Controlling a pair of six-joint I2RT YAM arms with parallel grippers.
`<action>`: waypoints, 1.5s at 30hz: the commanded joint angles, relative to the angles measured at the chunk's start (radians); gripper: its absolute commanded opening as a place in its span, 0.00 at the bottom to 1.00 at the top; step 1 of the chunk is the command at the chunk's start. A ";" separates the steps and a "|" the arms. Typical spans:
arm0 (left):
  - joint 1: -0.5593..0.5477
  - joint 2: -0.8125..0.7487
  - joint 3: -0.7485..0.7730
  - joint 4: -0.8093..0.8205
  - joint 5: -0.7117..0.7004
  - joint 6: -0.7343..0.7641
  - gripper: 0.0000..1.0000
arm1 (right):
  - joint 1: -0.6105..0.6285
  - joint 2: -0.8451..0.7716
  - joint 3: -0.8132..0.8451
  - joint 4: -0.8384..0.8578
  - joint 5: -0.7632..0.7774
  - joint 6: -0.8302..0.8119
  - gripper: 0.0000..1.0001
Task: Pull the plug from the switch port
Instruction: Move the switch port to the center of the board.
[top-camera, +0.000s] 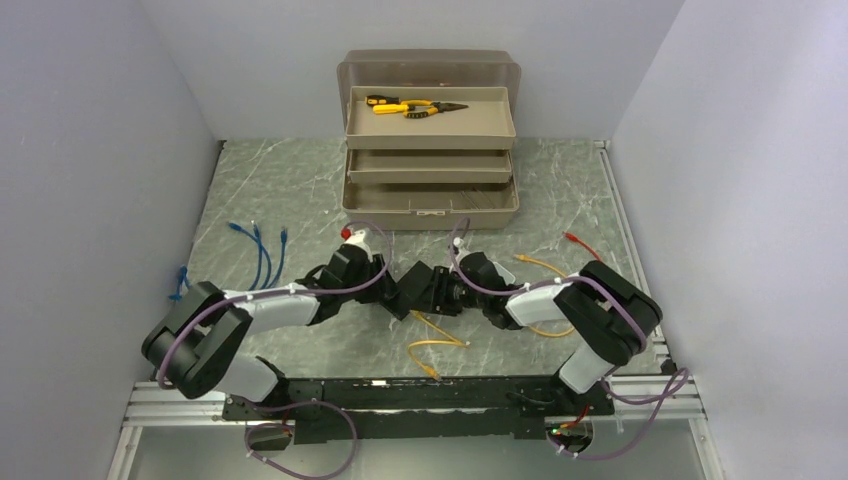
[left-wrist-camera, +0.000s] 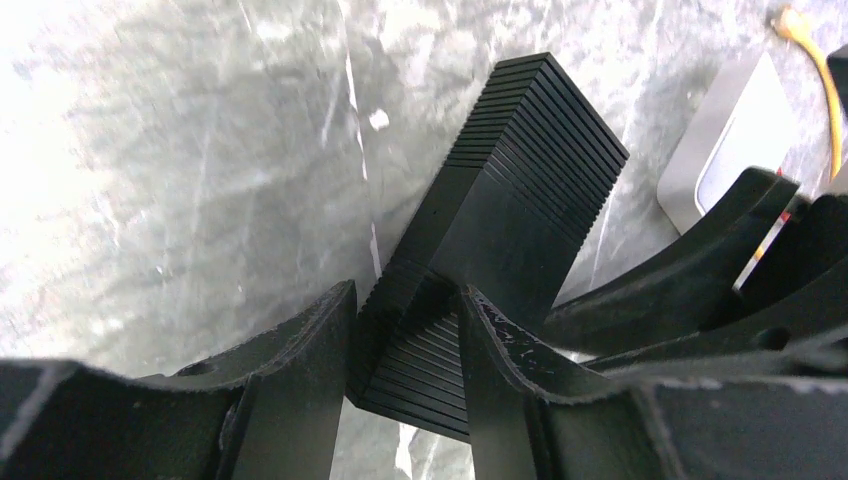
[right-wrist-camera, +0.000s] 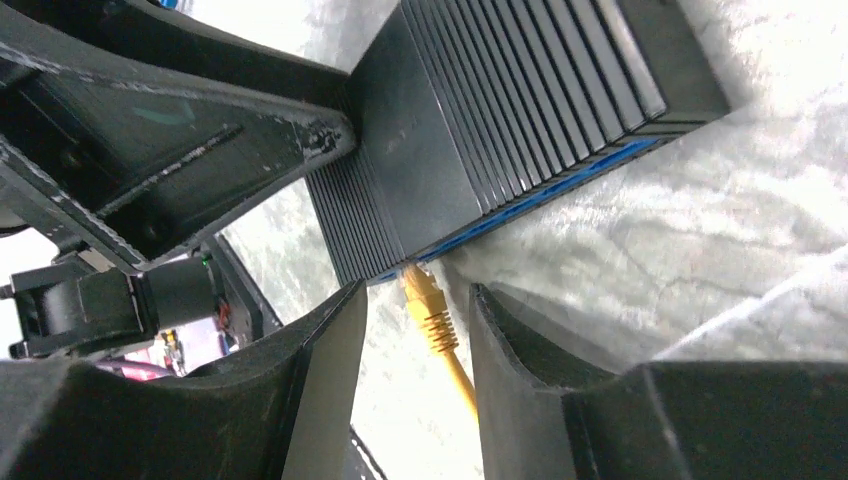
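We count two arms, meeting over the middle of the table, and one switch between them, well near of the toolbox. The left gripper is clamped on one end of the switch, a finger pressed against each side. We cannot tell whether the switch rests on the table or is held off it.

One yellow plug sits in the blue port face of the switch, at the end nearest the left gripper, and we see no other port filled. The right gripper straddles that plug with its jaws apart. There is a gap on either side and neither finger touches it. The plug's cable runs back between the two fingers.

Elsewhere we count three blue cable ends side by side at the left, with one more bit of blue nearer the left wall. There is one red cable at the right. Yellow cable shows in two places, a loop near the arm bases and a stretch by the right arm, and we cannot tell whether they are one cable.

The single toolbox stands open at the far side with three stepped trays. The top tray holds two yellow-handled tools.
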 joint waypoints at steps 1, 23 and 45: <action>-0.042 -0.055 -0.069 -0.059 0.004 -0.028 0.48 | 0.019 -0.096 -0.014 -0.079 0.023 -0.057 0.45; -0.107 -0.187 0.001 -0.097 0.068 0.024 0.48 | -0.018 -0.152 0.031 -0.277 -0.133 -0.217 0.46; -0.155 0.007 -0.044 -0.072 -0.068 -0.023 0.37 | -0.013 -0.019 -0.003 -0.074 -0.136 0.015 0.37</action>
